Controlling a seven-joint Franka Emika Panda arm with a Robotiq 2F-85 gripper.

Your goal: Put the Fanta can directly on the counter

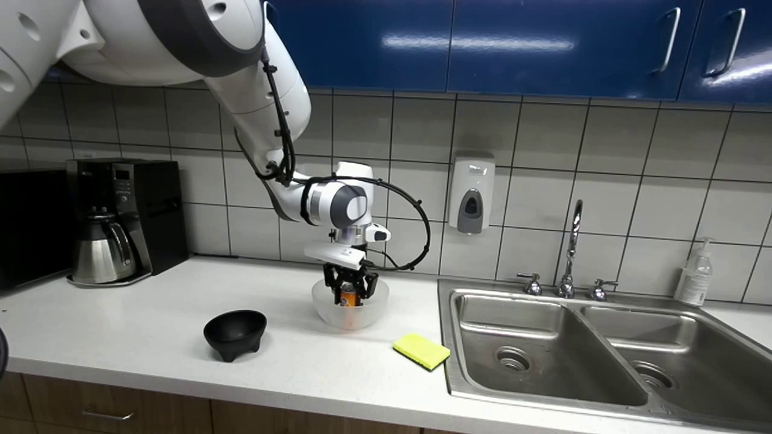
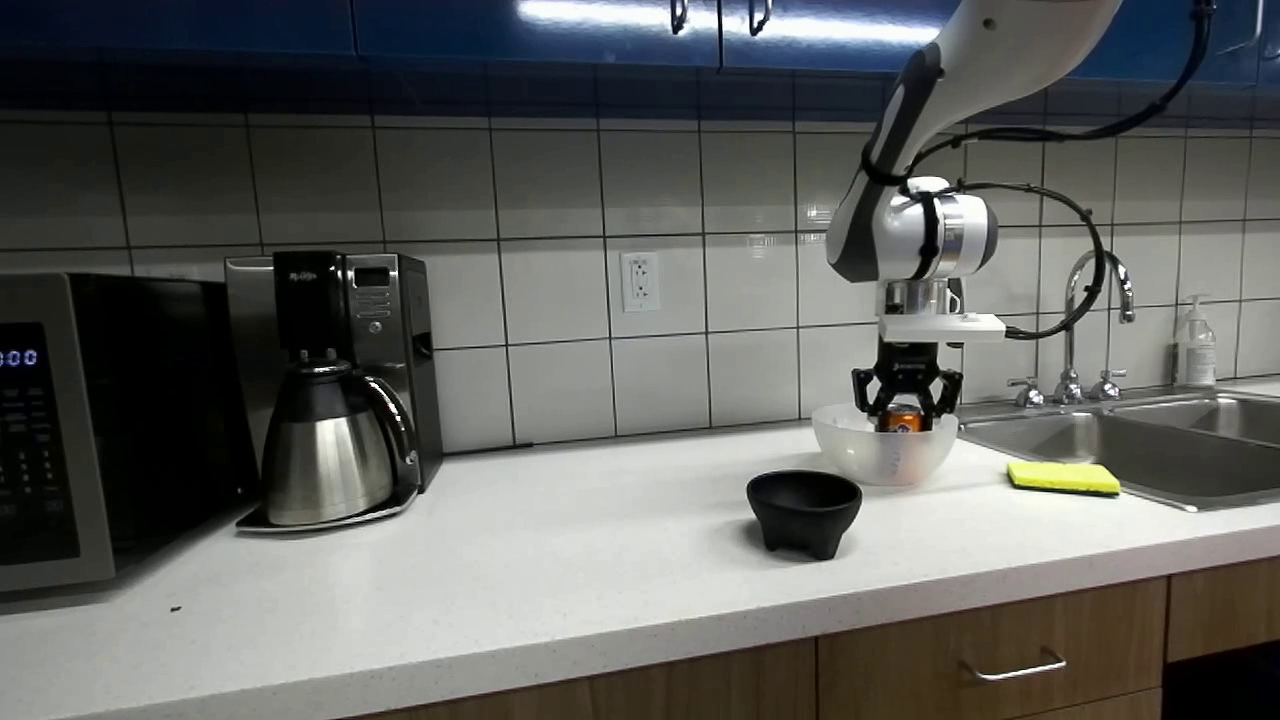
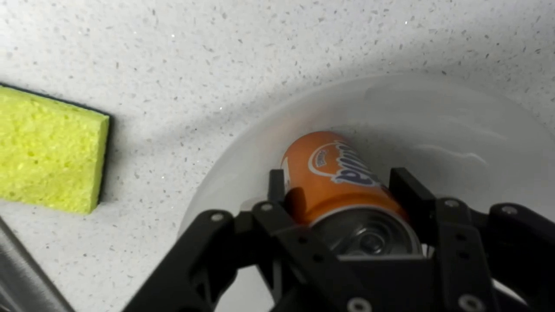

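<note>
Black fingers [image 3: 409,195] of the gripper [image 3: 340,184] filled the wrist view's lower middle, straddling the Fanta can [image 3: 338,190] inside the bowl [image 3: 455,108]; whether they pinched it, I couldn't tell. Squeezing evenly and lifting straight before moving toward the upper-left counter [image 3: 173,56] seemed wise.

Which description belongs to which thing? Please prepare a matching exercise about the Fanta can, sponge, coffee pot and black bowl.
Things
1. Fanta can
2. sponge
3. coffee pot
4. black bowl

Descriptions
A. yellow, beside the sink
B. standing on small legs
C. between the fingers of the hand, inside the translucent bowl
D. in the coffee maker

Pairs: 1-C; 2-A; 3-D; 4-B
</note>
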